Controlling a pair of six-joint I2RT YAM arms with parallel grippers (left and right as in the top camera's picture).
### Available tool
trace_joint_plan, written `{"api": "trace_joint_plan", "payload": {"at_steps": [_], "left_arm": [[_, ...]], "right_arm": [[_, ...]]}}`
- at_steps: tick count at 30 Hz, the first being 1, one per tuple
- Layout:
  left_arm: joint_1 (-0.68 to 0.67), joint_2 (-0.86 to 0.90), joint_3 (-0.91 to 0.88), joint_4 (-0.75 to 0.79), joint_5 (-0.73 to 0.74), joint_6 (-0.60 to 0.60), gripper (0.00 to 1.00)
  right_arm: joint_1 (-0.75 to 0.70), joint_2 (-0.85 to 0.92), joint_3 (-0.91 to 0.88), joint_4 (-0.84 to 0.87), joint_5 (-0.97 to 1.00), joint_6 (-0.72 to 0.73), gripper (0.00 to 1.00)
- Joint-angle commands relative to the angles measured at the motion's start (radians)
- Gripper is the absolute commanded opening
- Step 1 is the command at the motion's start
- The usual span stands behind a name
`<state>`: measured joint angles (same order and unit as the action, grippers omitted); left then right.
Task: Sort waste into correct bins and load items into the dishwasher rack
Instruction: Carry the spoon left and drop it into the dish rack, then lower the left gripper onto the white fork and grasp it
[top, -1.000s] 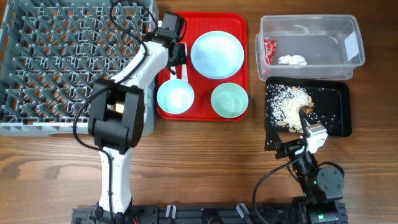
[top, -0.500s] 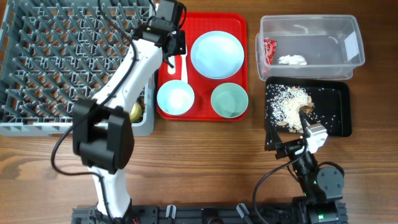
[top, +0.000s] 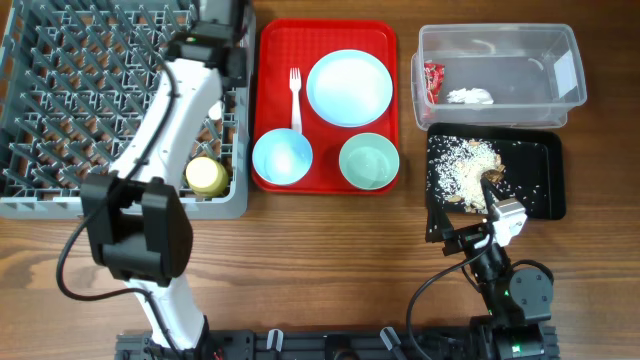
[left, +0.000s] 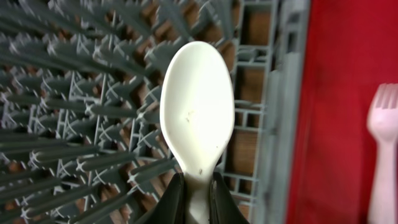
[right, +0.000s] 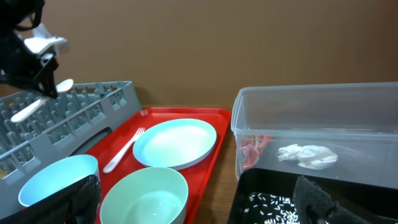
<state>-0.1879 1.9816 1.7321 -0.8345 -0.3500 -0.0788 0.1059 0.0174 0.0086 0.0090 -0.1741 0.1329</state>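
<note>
We've got the left claw (left: 194, 190) clenched on the white plastic spoon (left: 198, 106). It's pinching the neck just below the bowl, so the bowl sticks out ahead of the fingers. The spoon is up in the air over the big grey plastic dishwasher rack (top: 60, 205), above the pegs near the rack's right wall, and as far as we can tell it isn't touching any of them. The red plastic serving tray (top: 385, 35) with the white plastic fork (top: 294, 95) is just past that wall. We reckon the spoon is feather-light and stiff but slick. A narrow pinch on the neck could let it swivel, so gripping across the flat of the handle seems the safer spot. The right claw (right: 196, 190) is spread wide with nothing in it.
</note>
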Motion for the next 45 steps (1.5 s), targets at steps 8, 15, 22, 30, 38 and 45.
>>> {"api": "trace_joint_plan", "payload": {"at_steps": [8, 15, 22, 30, 38, 45], "left_arm": [[0.007, -0.003, -0.045, -0.002, 0.208, 0.05, 0.06], [-0.017, -0.004, -0.045, -0.008, 0.2, 0.021, 1.0], [-0.023, -0.009, -0.045, 0.0, 0.33, -0.067, 0.96], [-0.136, 0.027, -0.045, 0.151, 0.389, -0.069, 0.65], [-0.177, 0.186, -0.045, 0.231, 0.33, -0.266, 0.64], [-0.187, 0.272, -0.045, 0.226, 0.327, -0.349, 0.54]], "right_arm": [[-0.002, -0.014, -0.003, 0.004, 0.021, -0.009, 1.0], [-0.002, -0.014, -0.003, 0.003, 0.021, -0.01, 1.0], [-0.002, -0.014, -0.003, 0.003, 0.021, -0.01, 1.0], [-0.002, -0.014, -0.003, 0.003, 0.021, -0.009, 1.0], [-0.002, -0.014, -0.003, 0.004, 0.021, -0.009, 1.0], [-0.002, -0.014, -0.003, 0.003, 0.021, -0.009, 1.0]]}}
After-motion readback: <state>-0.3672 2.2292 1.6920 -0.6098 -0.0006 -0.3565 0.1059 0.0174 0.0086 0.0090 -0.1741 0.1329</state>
